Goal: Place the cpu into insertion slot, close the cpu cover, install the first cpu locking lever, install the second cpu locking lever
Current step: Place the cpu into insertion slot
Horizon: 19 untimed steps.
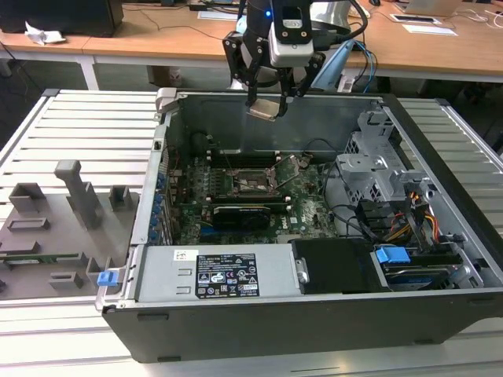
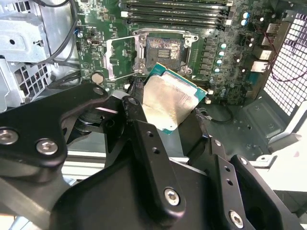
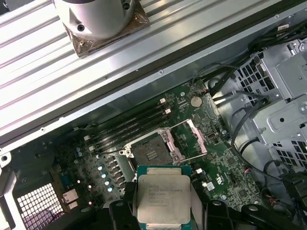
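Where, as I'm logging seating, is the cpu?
In the exterior view the cpu hangs in the claw in front of the case's far wall, well above the open insertion slot.

i work over a metal table [image 1: 78, 118] whose top is made of long pale slats; in the first wrist view the same slats [image 3: 43, 81] run along beside the case wall. an open computer case [image 1: 314, 322] lies flat on it, taking up the middle and the exterior view's right. on the exterior view's left, just beside the case, lies a flat grey fixture plate [image 1: 39, 236] with upright grey blocks. a small blue piece [image 1: 107, 277] sits at the case's near corner; whether it rests on plate or case i cannot tell. a round silvery mount [image 3: 98, 17] stands on the slats.
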Tool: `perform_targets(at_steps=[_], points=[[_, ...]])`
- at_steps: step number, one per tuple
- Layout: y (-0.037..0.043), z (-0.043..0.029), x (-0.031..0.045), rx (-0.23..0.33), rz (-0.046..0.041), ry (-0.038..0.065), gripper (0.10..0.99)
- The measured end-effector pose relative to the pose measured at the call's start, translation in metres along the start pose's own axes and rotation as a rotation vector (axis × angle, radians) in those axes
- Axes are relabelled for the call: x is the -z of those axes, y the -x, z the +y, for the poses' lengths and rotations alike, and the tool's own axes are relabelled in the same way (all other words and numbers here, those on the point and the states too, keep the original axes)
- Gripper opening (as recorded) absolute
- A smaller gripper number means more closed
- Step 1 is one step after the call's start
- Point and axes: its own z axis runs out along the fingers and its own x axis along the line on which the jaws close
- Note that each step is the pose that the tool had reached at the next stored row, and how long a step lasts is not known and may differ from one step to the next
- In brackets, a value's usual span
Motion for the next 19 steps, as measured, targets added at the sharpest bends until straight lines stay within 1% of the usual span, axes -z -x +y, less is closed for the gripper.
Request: perform_targets(at_steps=[19], points=[[0.0000,0.0000,0.0000,-0.058,-0.0052,0.001,0.537]])
